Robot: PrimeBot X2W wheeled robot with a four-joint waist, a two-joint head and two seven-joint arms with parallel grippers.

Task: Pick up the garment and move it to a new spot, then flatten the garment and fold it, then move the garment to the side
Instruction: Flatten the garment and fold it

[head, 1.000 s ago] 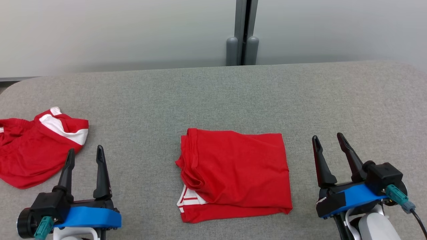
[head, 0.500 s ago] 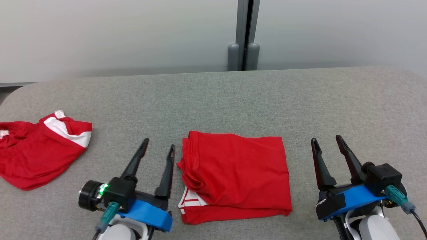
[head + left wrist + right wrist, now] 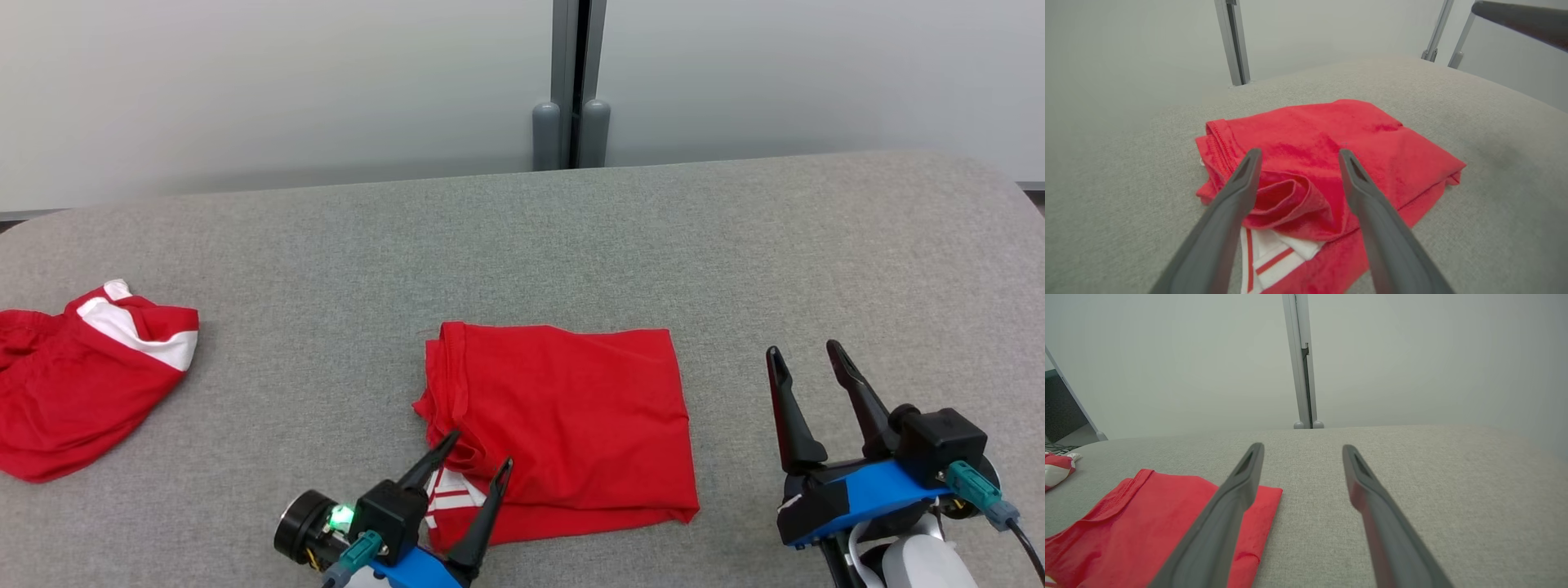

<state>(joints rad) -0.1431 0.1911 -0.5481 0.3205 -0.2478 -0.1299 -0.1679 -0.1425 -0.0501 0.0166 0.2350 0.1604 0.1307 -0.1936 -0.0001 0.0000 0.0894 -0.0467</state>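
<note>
No text, label, brand, number or sign can be read in any of the views.
</note>
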